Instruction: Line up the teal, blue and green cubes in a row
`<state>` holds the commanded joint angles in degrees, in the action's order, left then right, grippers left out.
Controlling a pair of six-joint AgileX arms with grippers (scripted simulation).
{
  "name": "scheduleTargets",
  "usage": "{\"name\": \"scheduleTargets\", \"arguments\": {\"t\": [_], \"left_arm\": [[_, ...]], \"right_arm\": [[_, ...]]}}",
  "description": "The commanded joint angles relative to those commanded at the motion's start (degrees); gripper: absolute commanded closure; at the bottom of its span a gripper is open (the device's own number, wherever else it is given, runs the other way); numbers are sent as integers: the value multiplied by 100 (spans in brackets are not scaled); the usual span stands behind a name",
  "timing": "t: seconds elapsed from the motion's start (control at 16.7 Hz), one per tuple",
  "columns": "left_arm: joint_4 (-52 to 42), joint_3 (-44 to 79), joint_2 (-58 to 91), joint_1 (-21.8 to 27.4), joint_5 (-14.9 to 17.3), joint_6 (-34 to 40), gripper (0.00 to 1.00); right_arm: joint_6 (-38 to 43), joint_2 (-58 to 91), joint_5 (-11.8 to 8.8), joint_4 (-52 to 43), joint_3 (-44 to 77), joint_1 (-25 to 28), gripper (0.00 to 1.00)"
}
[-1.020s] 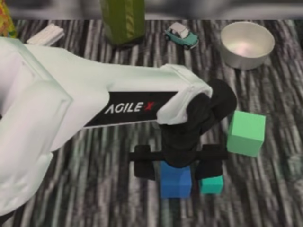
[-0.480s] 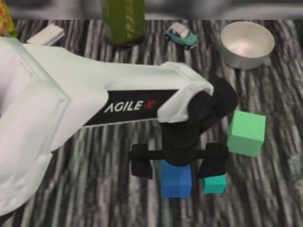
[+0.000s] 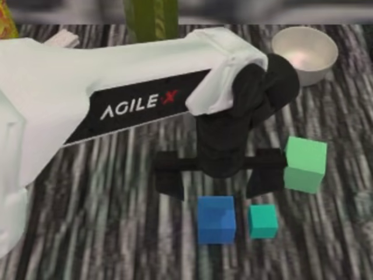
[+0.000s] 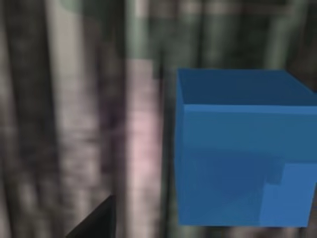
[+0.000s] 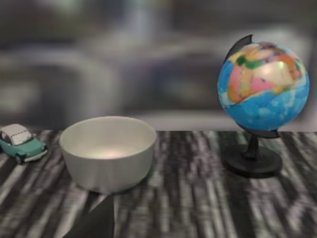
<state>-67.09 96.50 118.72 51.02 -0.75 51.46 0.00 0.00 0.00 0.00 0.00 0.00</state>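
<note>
The blue cube rests on the striped table near the front, and fills the left wrist view as blue cube. The small teal cube stands just to its right with a narrow gap between them. The larger green cube sits farther right and farther back, out of line with the other two. My left gripper hangs open above and just behind the blue cube, holding nothing; its right finger is close to the green cube. My right gripper is out of the top view, open and low over the table.
A white bowl stands at the back right, also seen as the bowl in the right wrist view. There a teal toy car and a globe flank it. An olive-green bottle stands at the back.
My left gripper, open throughout, has lifted off the blue cube and drawn back toward the far side. The blue cube now shows fully, standing beside the teal one.
</note>
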Motion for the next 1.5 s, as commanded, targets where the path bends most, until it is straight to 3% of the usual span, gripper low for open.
{"name": "scheduleTargets", "arguments": {"t": [0.3,0.54,0.96,1.5], "left_arm": [[47,-58,-37,-4,-2,-14,0],[537,-765,-846,-429,-35,-234,0],[2202,-3496,-3940,-1894,-50,-1294,0],[4877,-7591,-8875,-4037,9,-3513,0]], "right_arm": [[-33,52,-4,-39,53,17,0],[-460,785,-24,-551,773,208,0],[-1990,4058,-6,-2409,3344,803,0],[-4212,9074,24,-5176,6924,1684,0]]}}
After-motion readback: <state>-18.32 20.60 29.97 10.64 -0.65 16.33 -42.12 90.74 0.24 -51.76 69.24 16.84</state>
